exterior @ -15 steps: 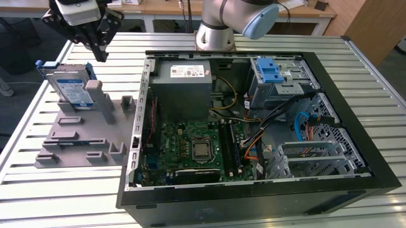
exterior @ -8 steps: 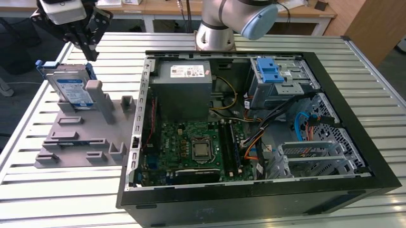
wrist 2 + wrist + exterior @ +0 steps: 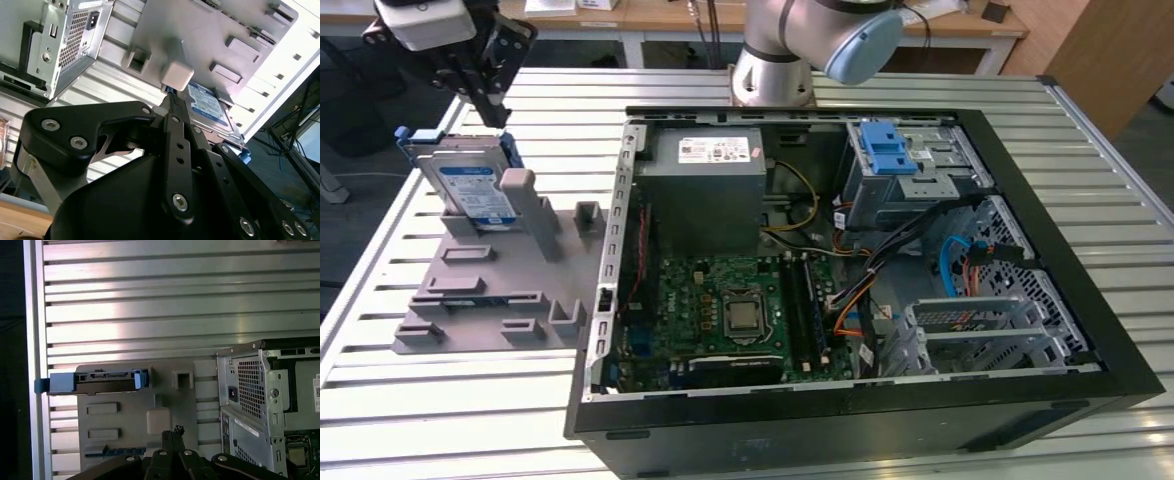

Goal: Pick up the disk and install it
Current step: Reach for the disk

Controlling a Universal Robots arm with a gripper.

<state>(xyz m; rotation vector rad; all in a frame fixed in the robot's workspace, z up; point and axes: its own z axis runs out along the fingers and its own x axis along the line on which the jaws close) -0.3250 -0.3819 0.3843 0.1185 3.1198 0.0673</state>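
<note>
slatted table [image 3: 454,400] holds a grey stand [image 3: 480,300] that keeps the disk [image 3: 470,190] upright for grasping, upper left. the gripper [image 3: 494,118] just above is closed, empty.

A table [image 3: 467,410] carries an open computer case [image 3: 854,415] across its middle and toward the exterior view's right edge. A holder plate [image 3: 474,300] lies beside the case, toward the left edge. The disk [image 3: 470,195] stands on edge at the plate's far end, with the gripper [image 3: 495,118] close above it.

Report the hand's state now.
Hand: closed, holding nothing, close to the disk but not gripping it.
</note>
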